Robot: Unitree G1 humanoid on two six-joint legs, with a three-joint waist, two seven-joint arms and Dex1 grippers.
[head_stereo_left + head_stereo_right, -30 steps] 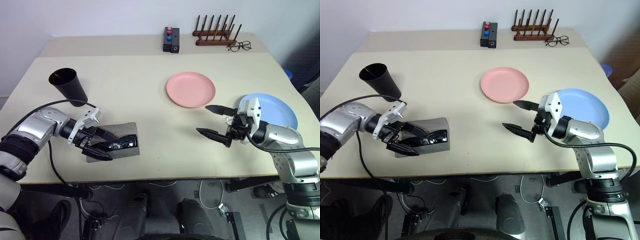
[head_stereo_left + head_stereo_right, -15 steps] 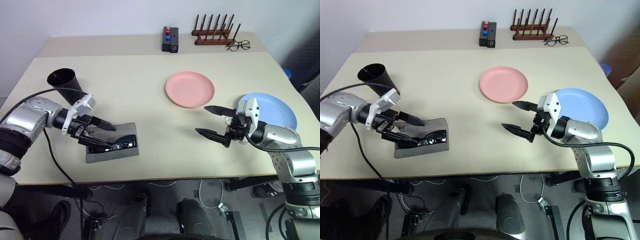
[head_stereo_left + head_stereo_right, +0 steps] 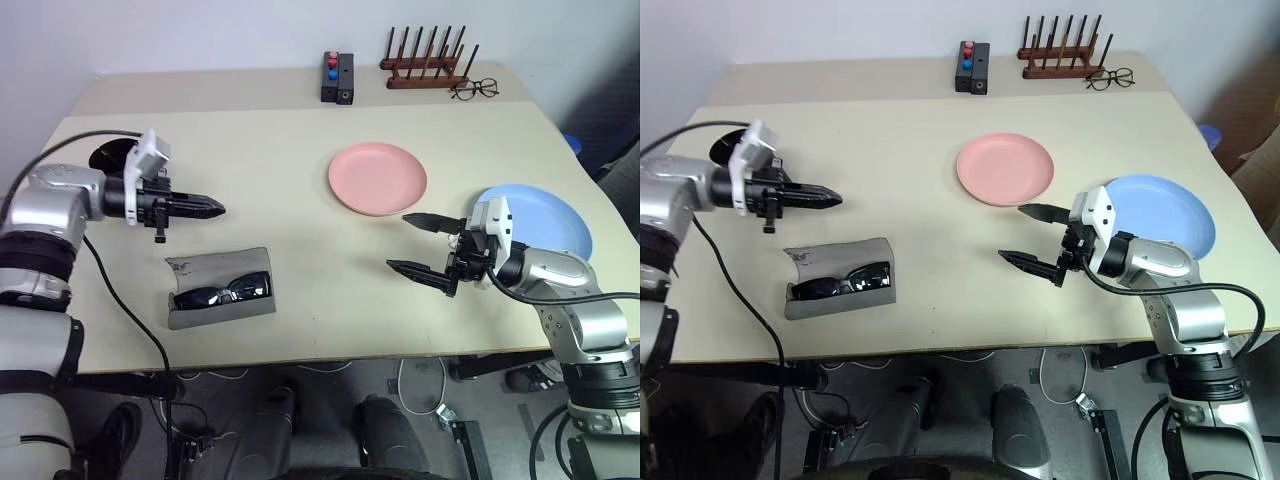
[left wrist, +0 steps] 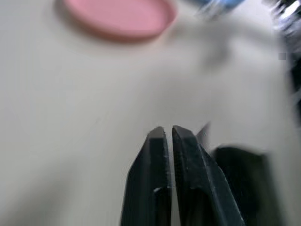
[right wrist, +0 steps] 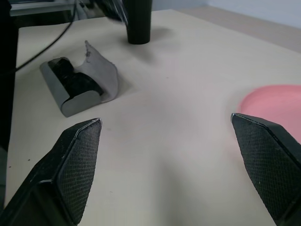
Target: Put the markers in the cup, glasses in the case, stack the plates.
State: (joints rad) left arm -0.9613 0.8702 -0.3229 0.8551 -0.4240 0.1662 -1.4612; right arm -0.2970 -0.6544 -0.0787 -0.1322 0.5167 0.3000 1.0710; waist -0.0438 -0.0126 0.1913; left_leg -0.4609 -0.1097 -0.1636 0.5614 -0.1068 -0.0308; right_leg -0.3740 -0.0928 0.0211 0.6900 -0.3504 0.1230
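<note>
The black chunky-framed sunglasses (image 3: 222,293) are seen lying inside the flat grey case (image 3: 220,304), whose soft flap is best pinched at its edge. The left gripper (image 3: 212,208) is pressed together, empty; the right gripper (image 3: 412,243) is spread.

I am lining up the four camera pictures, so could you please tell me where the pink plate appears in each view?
Left eye view: pink plate, just right of centre on the table.
Right eye view: same plate, at centre, slightly above the middle.
Left wrist view: plate beyond the left gripper's shut fingers.
Right wrist view: its edge by one finger of the open right gripper.
Shared landmark: the grey case, in every view.
</note>
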